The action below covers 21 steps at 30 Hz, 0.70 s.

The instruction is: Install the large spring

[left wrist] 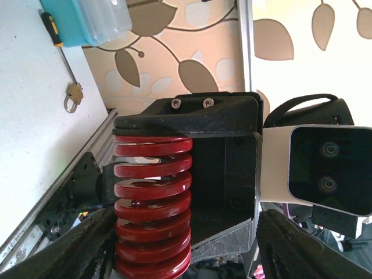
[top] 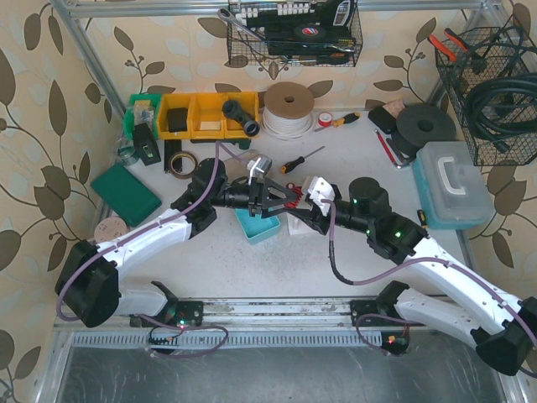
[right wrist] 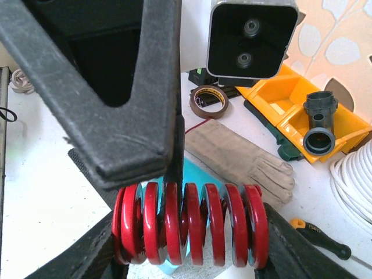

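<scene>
Top external: white table [top: 252, 264], leafy walls [top: 38, 126]; right gripper [right wrist: 189, 253] grips spring [right wrist: 192, 224], left gripper [left wrist: 192, 250] open.

Place: a small workshop bench [top: 369, 168] fitted out as a robot cell.
Parts storage: yellow bins [top: 205, 113] at 11 o'clock, a green bin [top: 143, 107] just beside them.
Hung tools: a wire basket [top: 294, 38] at 12 o'clock with a wrench [top: 239, 23]; a second basket [top: 495, 92] at 2 o'clock with coiled black hose [top: 503, 105] and red-handled pliers [top: 445, 44].
Loose tools: screwdrivers [top: 302, 159] near 12 o'clock, a tape roll [top: 180, 162] at 10, a spool of white cord [top: 289, 109] at 12.
Case: a clear-lidded plastic box [top: 453, 185] at 3 o'clock.
Rig: left arm [top: 151, 239] and right arm [top: 445, 269] bolted to an aluminium rail [top: 277, 309] at 6 o'clock.
Surround: aluminium posts [top: 84, 50] and leaf-patterned panels [top: 42, 126].
</scene>
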Motion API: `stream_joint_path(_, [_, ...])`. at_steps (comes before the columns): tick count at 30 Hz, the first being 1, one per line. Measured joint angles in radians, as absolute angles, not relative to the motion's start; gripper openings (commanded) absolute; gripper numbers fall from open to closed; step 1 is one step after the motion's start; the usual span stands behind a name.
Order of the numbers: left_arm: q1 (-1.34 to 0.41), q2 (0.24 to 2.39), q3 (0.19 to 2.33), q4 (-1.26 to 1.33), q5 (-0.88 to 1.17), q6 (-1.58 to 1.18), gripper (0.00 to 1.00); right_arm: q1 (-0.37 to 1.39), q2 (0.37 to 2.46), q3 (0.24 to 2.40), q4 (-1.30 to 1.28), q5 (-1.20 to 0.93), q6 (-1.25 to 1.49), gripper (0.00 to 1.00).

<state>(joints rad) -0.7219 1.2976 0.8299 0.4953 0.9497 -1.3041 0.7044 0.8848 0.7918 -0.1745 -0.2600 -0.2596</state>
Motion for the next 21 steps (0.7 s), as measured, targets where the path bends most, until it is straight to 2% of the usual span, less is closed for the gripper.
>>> stream_joint_path(5, [-0.722, 1.297, 0.829, 0.478, 0.945, -1.295, 0.47, 0.704, 0.885, 0.793, -0.167, -0.267, -0.259, 0.00])
stream_joint_path(9, [-0.722, 1.295, 0.826, 0.469, 0.941, -1.283, 0.40, 0.704, 0.884, 0.795, -0.162, -0.275, -0.259, 0.00])
stream_joint_path(13, [-0.721, 1.295, 0.825, 0.451, 0.936, -1.272, 0.27, 0.704, 0.886, 0.801, -0.167, -0.278, -0.260, 0.01])
stream_joint_path(15, [-0.721, 1.291, 0.827, 0.418, 0.934, -1.240, 0.17, 0.705, 0.891, 0.801, -0.178, -0.279, -0.260, 0.22])
stream_joint_path(17, [-0.721, 1.287, 0.829, 0.375, 0.925, -1.207, 0.00, 0.705, 0.900, 0.802, -0.187, -0.281, -0.260, 0.38])
stream_joint_path(21, [-0.722, 1.279, 0.855, 0.250, 0.896, -1.128, 0.00, 0.706, 0.921, 0.802, -0.200, -0.281, -0.259, 0.62])
